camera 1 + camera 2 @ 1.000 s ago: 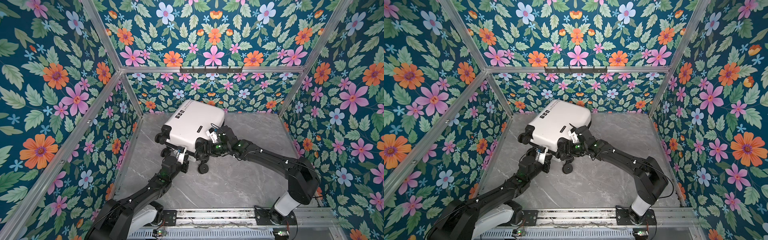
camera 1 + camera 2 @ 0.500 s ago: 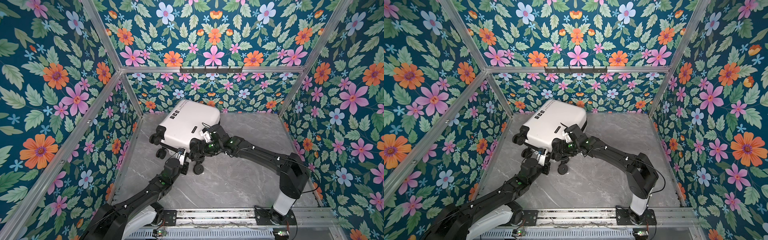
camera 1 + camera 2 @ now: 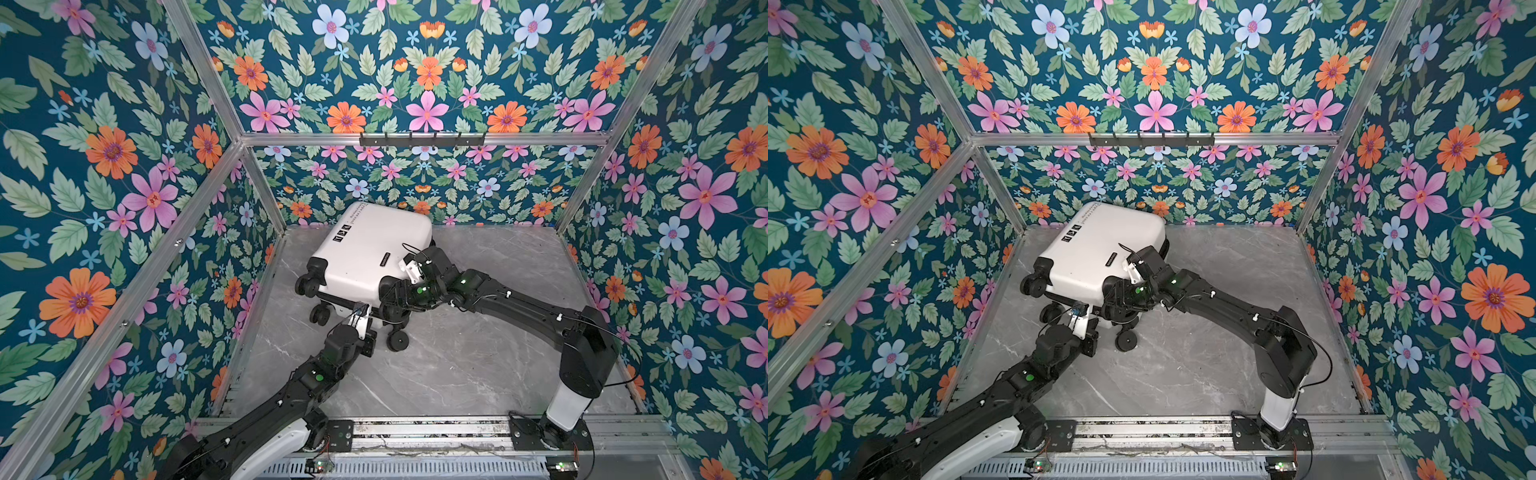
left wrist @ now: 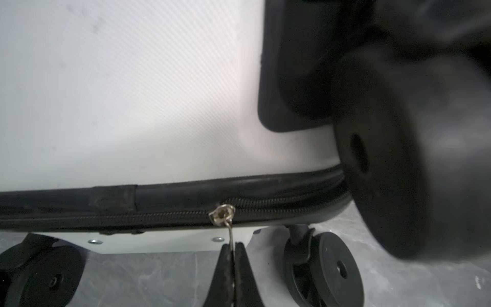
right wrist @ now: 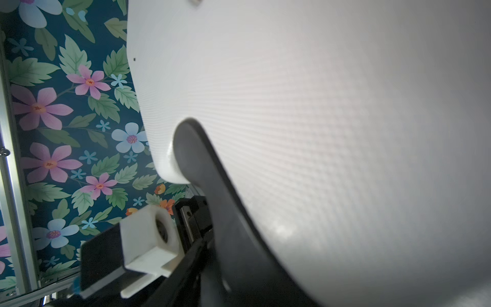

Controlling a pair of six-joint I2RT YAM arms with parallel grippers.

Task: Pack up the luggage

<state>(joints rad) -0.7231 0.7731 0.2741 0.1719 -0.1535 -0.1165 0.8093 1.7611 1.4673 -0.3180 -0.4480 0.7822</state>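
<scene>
Since the closed luggage [image 3: 365, 253] now lies slightly nearer the far left corner of the tabletop [image 3: 478, 353] than a second ago, with the left gripper [image 4: 232, 249] clenched on the zipper pull [image 4: 230, 234] at its wheel end and the right gripper [image 3: 390, 293] at a wheel corner, grip unclear, the zip stroke seems under way.

The white suitcase [image 3: 370, 249] is blocking the table's [image 3: 478, 365] far-left corner; its spinner wheels [image 3: 398, 341], the left arm [image 3: 309, 380] and the right arm [image 3: 523, 303] are crowding the middle; the right side and near edge are lying open.
</scene>
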